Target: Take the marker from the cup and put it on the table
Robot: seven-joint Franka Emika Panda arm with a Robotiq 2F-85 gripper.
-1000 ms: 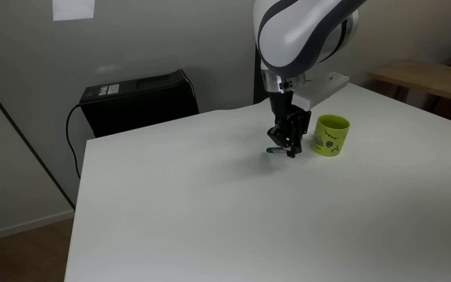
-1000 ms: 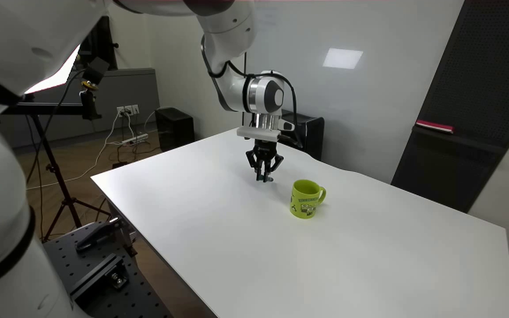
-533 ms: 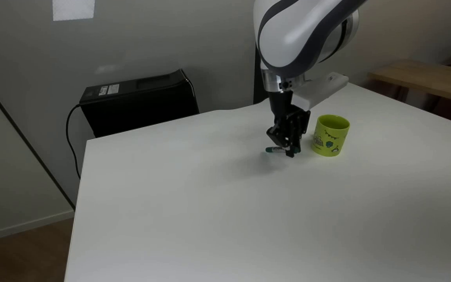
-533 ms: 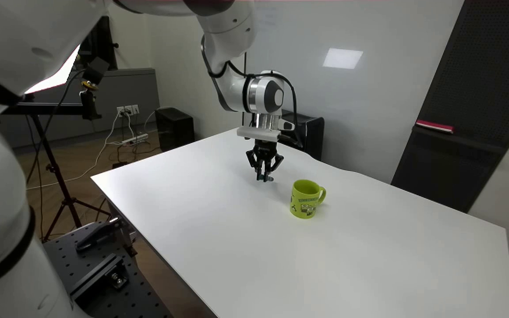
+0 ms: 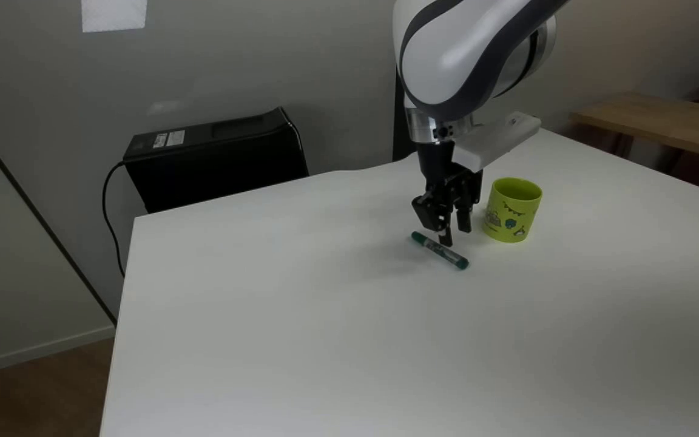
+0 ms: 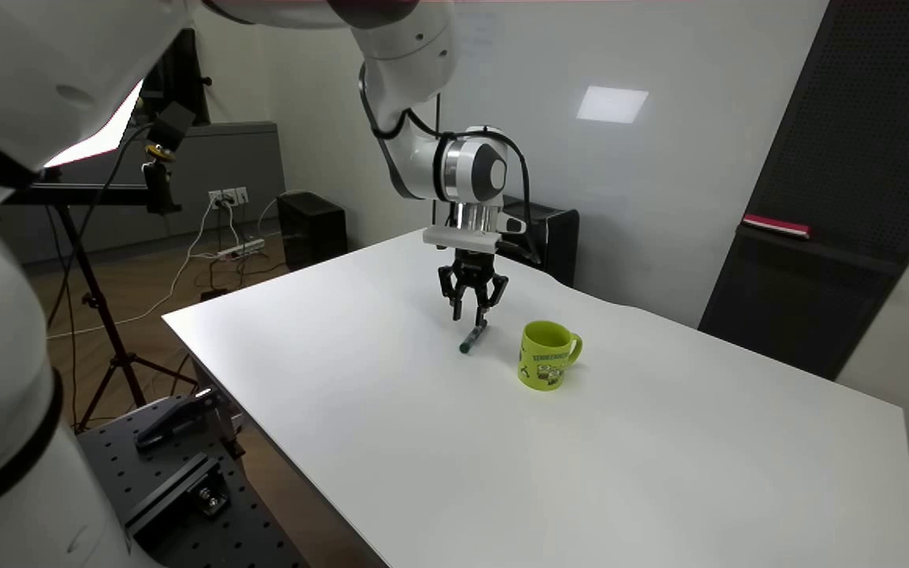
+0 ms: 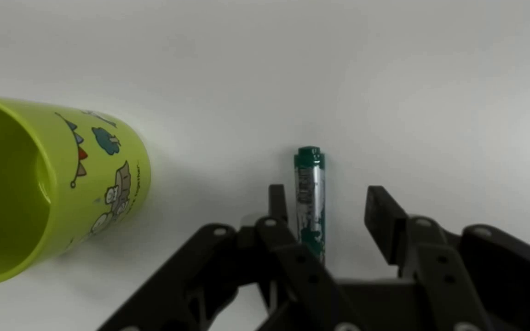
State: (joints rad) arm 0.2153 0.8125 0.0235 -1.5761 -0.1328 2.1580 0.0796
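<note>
The marker (image 5: 440, 250) is dark green with a silver label. It lies flat on the white table (image 5: 325, 334), and also shows in an exterior view (image 6: 472, 338). In the wrist view the marker (image 7: 310, 197) shows between the fingers, nearer the left finger; its near end is hidden behind the gripper. My gripper (image 7: 327, 193) is open, low over the marker, its fingertips close to the tabletop; it shows in both exterior views (image 5: 455, 235) (image 6: 469, 319). The yellow-green cup (image 5: 510, 212) stands upright beside the gripper, apart from it. Its visible inside in the wrist view (image 7: 99, 174) holds nothing.
A black box-like device (image 5: 216, 161) stands behind the table's far edge. A light wooden table (image 5: 659, 124) is beyond the white table. The cup's handle (image 6: 576, 347) points away from the gripper. A tripod (image 6: 99, 315) stands beside the table.
The gripper has opened and let go of the marker. The marker has dropped onto the table and lies turned at a slant in an exterior view. The arm has hardly moved; the cup is unmoved.
</note>
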